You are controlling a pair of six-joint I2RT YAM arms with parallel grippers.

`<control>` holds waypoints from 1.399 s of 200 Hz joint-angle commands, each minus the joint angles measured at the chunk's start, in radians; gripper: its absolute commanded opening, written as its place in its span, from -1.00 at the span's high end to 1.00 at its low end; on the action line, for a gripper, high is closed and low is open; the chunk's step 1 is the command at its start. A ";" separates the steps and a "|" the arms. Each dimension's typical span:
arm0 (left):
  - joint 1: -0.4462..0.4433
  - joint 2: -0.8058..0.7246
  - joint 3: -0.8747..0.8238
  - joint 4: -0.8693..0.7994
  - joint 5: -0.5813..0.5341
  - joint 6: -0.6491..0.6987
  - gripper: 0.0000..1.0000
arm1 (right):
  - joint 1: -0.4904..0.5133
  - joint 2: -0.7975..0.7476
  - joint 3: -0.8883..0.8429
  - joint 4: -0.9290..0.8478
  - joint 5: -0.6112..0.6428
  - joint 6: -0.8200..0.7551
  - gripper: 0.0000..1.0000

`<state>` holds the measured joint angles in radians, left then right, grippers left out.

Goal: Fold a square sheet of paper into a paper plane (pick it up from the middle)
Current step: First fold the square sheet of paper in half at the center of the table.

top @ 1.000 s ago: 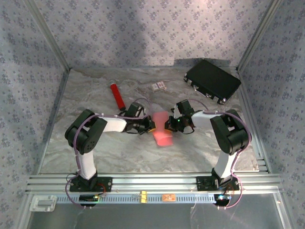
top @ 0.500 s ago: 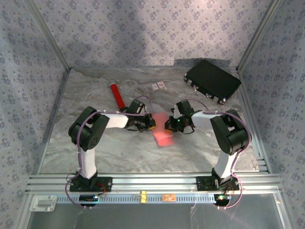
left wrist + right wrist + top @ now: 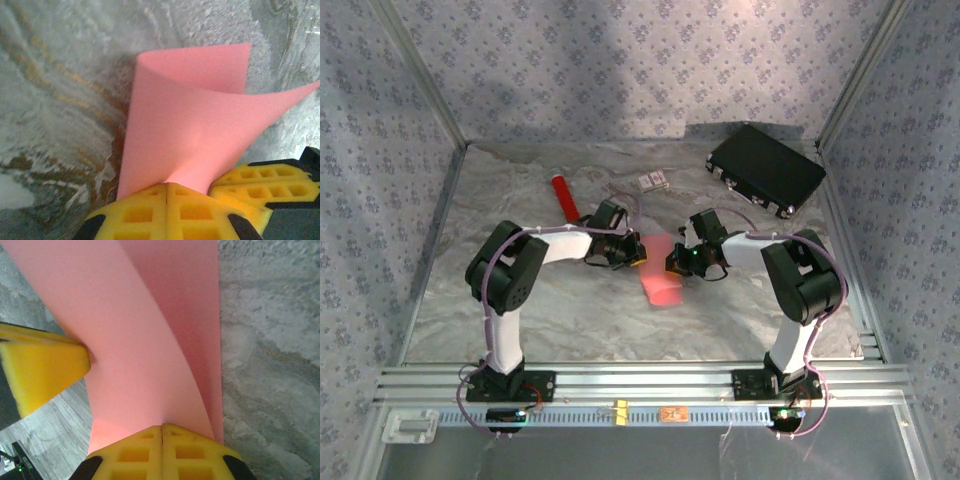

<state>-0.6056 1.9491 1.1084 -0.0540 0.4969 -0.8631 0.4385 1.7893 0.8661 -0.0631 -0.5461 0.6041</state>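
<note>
**One pink sheet, pinched from both sides**

The square sheet of paper (image 3: pixel 190 125) curls between the arms over the middle of the worktop (image 3: pixel 520 310). It looks light, floppy and quick to crease or slip, so opposite edges seem the best hold. The left gripper (image 3: pixel 167 192) and right gripper (image 3: pixel 162 432) are each pressed together on it. One sheet, two grippers; beyond, one red tube (image 3: pixel 565 200), one small card (image 3: pixel 653 181), one black case (image 3: pixel 767 168).
</note>
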 commanded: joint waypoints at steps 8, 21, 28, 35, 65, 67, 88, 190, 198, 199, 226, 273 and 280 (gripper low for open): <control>0.008 0.032 0.030 -0.040 -0.005 0.035 1.00 | -0.001 0.025 -0.045 -0.113 0.118 -0.024 1.00; 0.014 0.040 0.031 -0.051 -0.017 0.042 1.00 | -0.001 0.025 -0.047 -0.112 0.120 -0.024 1.00; 0.019 0.045 0.028 -0.052 -0.022 0.044 1.00 | 0.000 0.025 -0.048 -0.112 0.120 -0.024 1.00; 0.026 0.050 0.019 -0.050 -0.023 0.039 1.00 | -0.001 0.025 -0.050 -0.113 0.120 -0.024 1.00; 0.039 0.057 -0.019 -0.043 -0.032 0.032 1.00 | 0.000 0.025 -0.048 -0.114 0.123 -0.026 1.00; 0.040 0.057 -0.021 -0.043 -0.032 0.031 1.00 | 0.000 0.025 -0.048 -0.115 0.123 -0.026 1.00; 0.039 0.047 -0.019 -0.038 -0.017 0.023 1.00 | 0.000 0.025 -0.045 -0.115 0.124 -0.027 1.00; 0.047 0.038 0.081 -0.034 0.043 0.037 0.98 | 0.001 0.028 -0.039 -0.121 0.124 -0.030 1.00; 0.050 0.048 0.080 -0.027 0.047 0.035 0.98 | 0.002 0.029 -0.040 -0.120 0.125 -0.030 1.00; 0.049 0.048 0.080 -0.026 0.047 0.035 0.98 | 0.002 0.029 -0.040 -0.121 0.124 -0.030 1.00; 0.054 0.074 0.069 -0.019 0.042 0.031 0.98 | 0.002 0.030 -0.040 -0.120 0.123 -0.030 1.00; 0.054 0.090 0.041 -0.082 -0.026 0.041 0.98 | 0.003 0.028 -0.041 -0.123 0.123 -0.033 1.00; 0.054 0.087 0.041 -0.079 -0.026 0.039 0.98 | 0.003 0.027 -0.040 -0.124 0.124 -0.033 1.00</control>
<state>-0.5545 2.0132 1.1702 -0.0746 0.5266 -0.8448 0.4412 1.7855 0.8619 -0.0601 -0.5385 0.5964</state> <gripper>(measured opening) 0.039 0.053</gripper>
